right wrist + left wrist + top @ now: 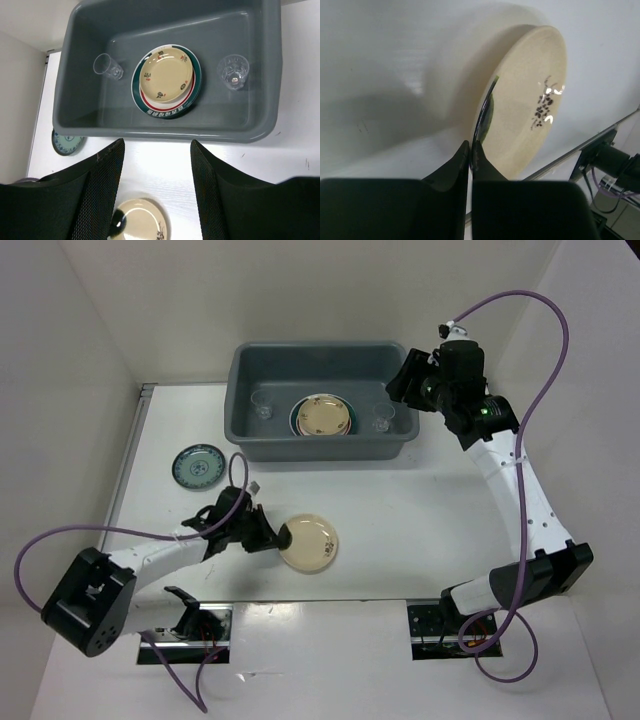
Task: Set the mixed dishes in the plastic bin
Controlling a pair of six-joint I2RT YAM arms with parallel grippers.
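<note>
**Cream plate pinched by its rim, in front of the bin**

The left jaws are drawn narrow onto the edge of the cream plate [310, 542] [525, 100], which sits on the worktop [420, 510] well in front of the plastic bin [320, 452] [165, 131]. The left wrist view shows the rim caught between the fingertips [464, 156]. Whether the plate has left the worktop I cannot tell.

A thin edge hold on a smooth plate will probably let it swing. It seems wise to keep the pinch firm, raise the plate high enough to clear the bin's front wall, and lower it flat before letting go.

Inside the bin, a stack [322, 417] [166, 80] of another cream plate on green-and-red rimmed ones fills the middle. That is the natural landing spot. Two clear cups stand on the bin floor beside it, one [262, 408] [107, 66] on the left and one [384, 421] [233, 71] on the right. A drifting plate could knock either.

The right jaws are spread wide and hold nothing. They hang above the bin's right end, where they may crowd the approach on that side.

A teal saucer [198, 465] [62, 142] lies outside the bin, off its front left corner, not yet collected.
</note>
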